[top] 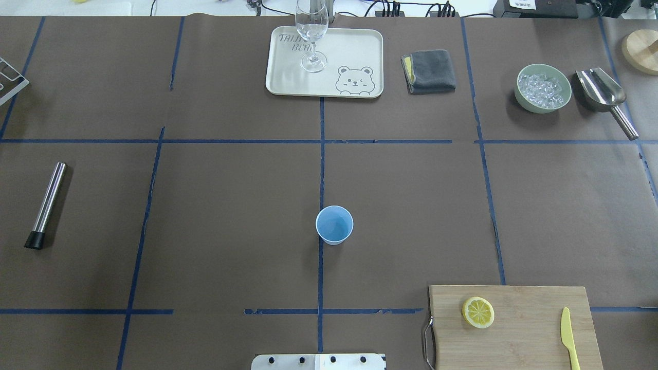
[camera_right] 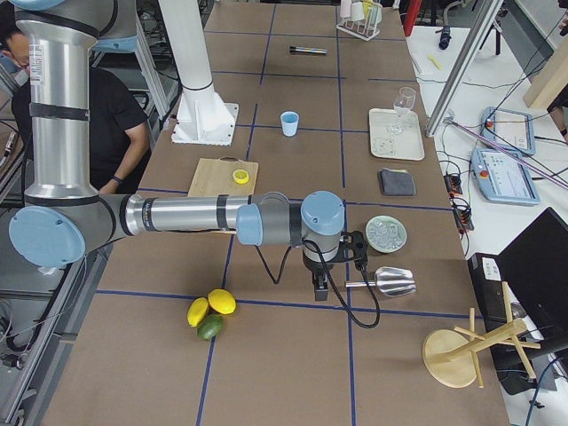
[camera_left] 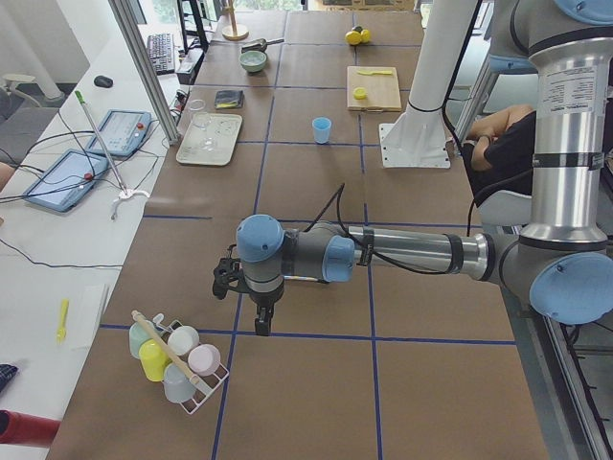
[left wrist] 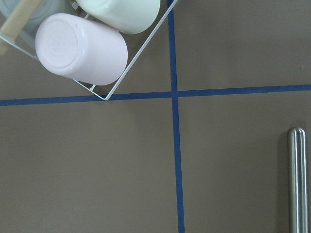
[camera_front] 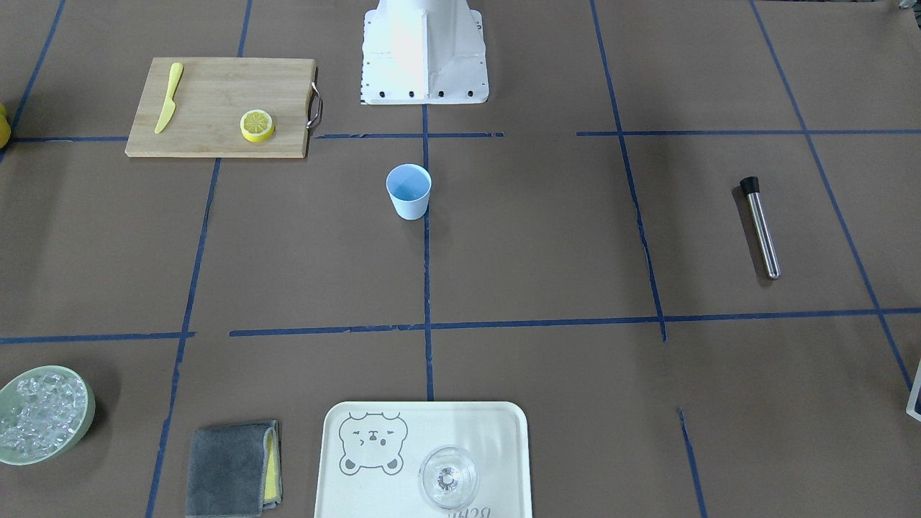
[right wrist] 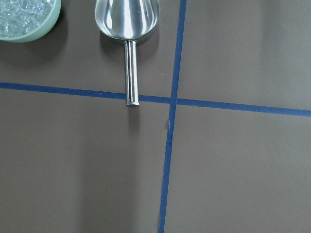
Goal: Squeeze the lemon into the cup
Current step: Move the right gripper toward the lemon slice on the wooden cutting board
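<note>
I'm at the first step, I judge: lemon (top: 478,312) on the board (top: 529,334), four o'clock of the cup (top: 334,224) from overhead, left pincer (camera_left: 261,327) and right pincer (camera_right: 318,289) far off, openings I cannot tell, so the right must reach over.

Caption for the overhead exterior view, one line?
Blue cup upright mid-frame; lemon slice and yellow knife apart on cutting board; glass on tray beyond.

My left gripper (camera_left: 257,321) and right gripper (camera_right: 317,282) seen only from bench ends, small; jaw gap unreadable. Knife (top: 567,331) near end cut by overhead's bottom edge, at my right corner. Glass (top: 311,25) rim cut at far edge. Ice bowl (camera_front: 89,421) clipped in front view.
</note>
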